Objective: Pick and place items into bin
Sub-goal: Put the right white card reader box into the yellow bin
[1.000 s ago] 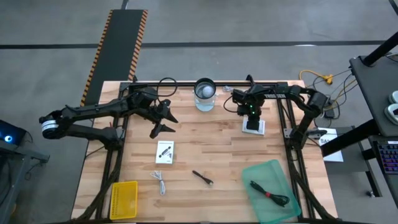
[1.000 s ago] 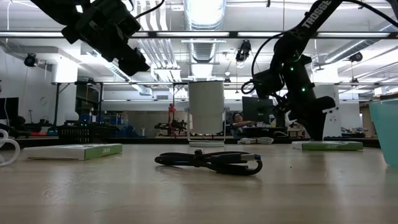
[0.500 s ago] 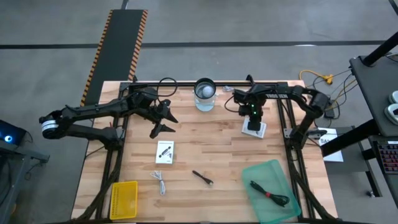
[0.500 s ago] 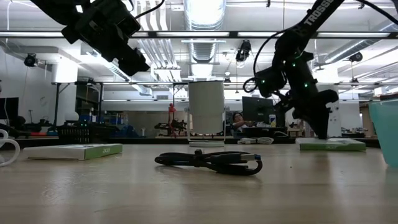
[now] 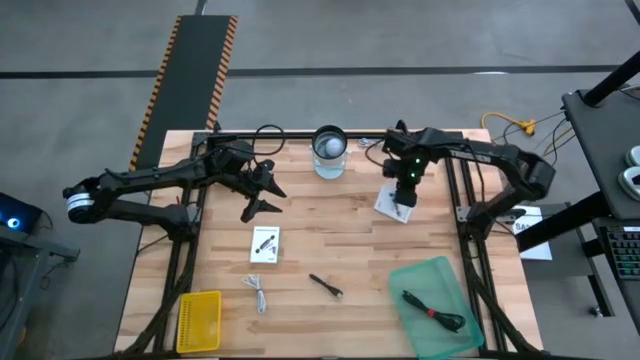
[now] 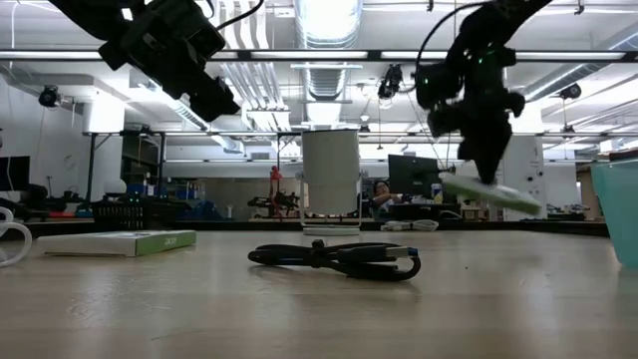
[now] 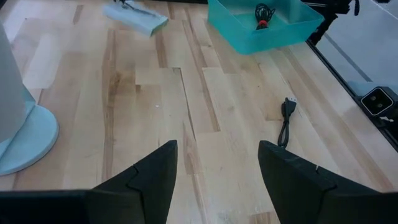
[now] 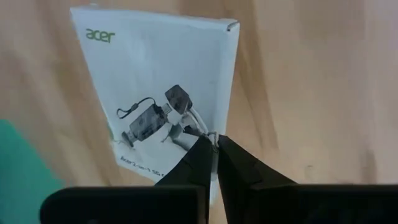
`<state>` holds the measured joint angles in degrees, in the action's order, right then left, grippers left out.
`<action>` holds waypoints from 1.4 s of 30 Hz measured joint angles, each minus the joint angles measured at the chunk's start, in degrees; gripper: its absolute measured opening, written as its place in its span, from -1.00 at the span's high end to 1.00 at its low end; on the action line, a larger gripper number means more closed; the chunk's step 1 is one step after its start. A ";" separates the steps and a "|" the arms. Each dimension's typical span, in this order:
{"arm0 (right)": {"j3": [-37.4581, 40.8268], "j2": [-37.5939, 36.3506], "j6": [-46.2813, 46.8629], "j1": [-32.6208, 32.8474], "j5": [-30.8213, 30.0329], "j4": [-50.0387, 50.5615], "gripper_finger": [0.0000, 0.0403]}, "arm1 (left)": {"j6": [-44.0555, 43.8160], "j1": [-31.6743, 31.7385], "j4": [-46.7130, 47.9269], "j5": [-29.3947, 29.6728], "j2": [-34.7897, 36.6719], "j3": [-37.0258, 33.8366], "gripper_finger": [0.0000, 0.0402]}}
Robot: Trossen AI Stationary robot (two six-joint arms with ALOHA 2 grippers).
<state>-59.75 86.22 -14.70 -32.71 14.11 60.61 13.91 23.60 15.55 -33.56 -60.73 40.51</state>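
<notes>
The right gripper (image 5: 402, 192) pinches the edge of a white printed packet (image 5: 391, 204), its fingers (image 8: 205, 163) pressed together on the thin card. In the low view the packet (image 6: 490, 191) hangs clear of the table (image 5: 330, 235), tilted, with its free end dipping toward the teal bin (image 6: 620, 209). From above its long axis runs at a slant, between the clear jar (image 5: 330, 152) and the teal bin (image 5: 437, 306), where a black cable with red tip (image 5: 432, 311) already lies. A second packet (image 5: 265, 244), a short white cable (image 5: 257, 293) and a small black cable (image 5: 325, 285) lie flat on the wood. The left gripper (image 5: 262, 194) hovers over the table's left side, fingers (image 7: 149, 177) spread and holding nothing.
</notes>
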 joint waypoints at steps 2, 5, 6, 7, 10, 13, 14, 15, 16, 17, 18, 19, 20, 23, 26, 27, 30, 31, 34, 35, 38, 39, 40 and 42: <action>-0.02 -2.36 1.02 0.38 3.89 -3.25 0.96 | 0.00 0.00 0.00 0.02 0.00 0.00 -0.04; 0.35 -5.98 2.74 1.97 5.73 -8.82 0.96 | 0.00 0.02 -0.02 0.02 0.00 0.00 -0.04; 0.65 -7.21 3.81 2.61 5.73 -11.19 0.96 | 0.00 0.00 -0.02 0.01 0.00 0.00 -0.04; 0.97 -8.32 5.23 3.46 5.72 -13.79 0.96 | 0.00 0.00 -0.01 0.01 0.00 0.00 -0.04; 2.03 -11.30 8.68 6.95 5.27 -21.89 0.96 | 0.01 0.00 -0.10 0.02 0.00 0.00 -0.04; 3.17 -13.05 10.98 12.07 0.88 -29.75 0.96 | 0.04 0.01 -1.82 0.01 0.00 -0.04 -0.04; 3.53 -13.27 11.68 13.99 -2.22 -32.43 0.96 | 0.04 -0.01 -3.04 0.01 0.00 -0.07 -0.04; 3.98 -13.43 12.37 16.04 -5.76 -35.03 0.96 | 0.02 -0.04 -4.84 0.00 0.00 -0.24 -0.04; 4.47 -13.43 12.87 17.83 -9.31 -37.78 0.96 | 0.03 -0.09 -7.13 0.00 0.00 -0.60 -0.04; 5.01 -13.37 12.97 19.58 -12.48 -40.71 0.96 | 0.05 -0.20 -9.85 0.01 0.00 -1.14 -0.04; 5.64 -13.35 12.95 21.15 -15.79 -43.68 0.96 | 0.04 -0.37 -13.04 -0.01 0.00 -1.91 -0.04; 6.19 -13.34 12.87 22.41 -18.58 -45.85 0.96 | 0.04 -0.49 -17.02 0.00 0.00 -2.89 -0.04; 6.79 -13.34 12.83 23.56 -21.24 -48.11 0.96 | 0.02 -0.59 -21.36 0.00 -0.02 -3.96 -0.04; 8.19 -13.35 13.52 25.86 -30.37 -53.81 0.96 | -0.02 -0.97 -33.24 0.00 -0.02 -7.12 -0.04; 9.12 -13.33 13.07 27.02 -38.41 -59.25 0.96 | -0.07 -1.79 -42.86 0.03 -0.04 -10.21 -0.04; 9.41 -13.17 12.94 27.21 -40.01 -61.84 0.96 | -0.01 -2.20 -45.95 0.22 -0.38 -11.09 -0.04; 10.33 -12.26 11.53 27.26 -41.11 -69.05 0.96 | 0.03 -3.68 -54.91 3.22 -2.93 -13.09 -0.04; 10.45 -11.82 11.27 27.24 -41.12 -70.78 0.96 | 0.02 -4.09 -56.83 4.52 -4.27 -13.16 -0.04; 10.54 -10.14 10.00 27.24 -41.17 -74.30 0.96 | -0.02 -4.90 -62.07 9.77 -9.12 -12.51 -0.04; 10.52 -9.61 9.84 27.24 -41.16 -75.21 0.96 | 0.02 -4.96 -63.47 12.03 -10.77 -12.05 -0.04; 10.52 -7.91 9.80 27.24 -41.18 -77.32 0.96 | -0.07 -4.91 -66.63 16.27 -15.34 -10.23 -0.04; 10.53 -7.50 9.77 27.24 -41.19 -77.67 0.96 | -0.07 -4.90 -67.34 16.37 -16.42 -9.81 -0.04; 10.52 -7.19 9.79 27.22 -41.33 -78.50 0.96 | -0.08 -4.95 -67.94 16.22 -17.32 -9.36 -0.04; 10.52 -6.94 9.74 27.19 -42.35 -79.16 0.96 | -0.07 -5.07 -68.05 16.06 -18.57 -8.43 -0.04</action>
<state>-49.23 79.28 -4.96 -5.52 -28.24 -18.55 13.84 18.53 -52.50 -17.50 -79.30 32.08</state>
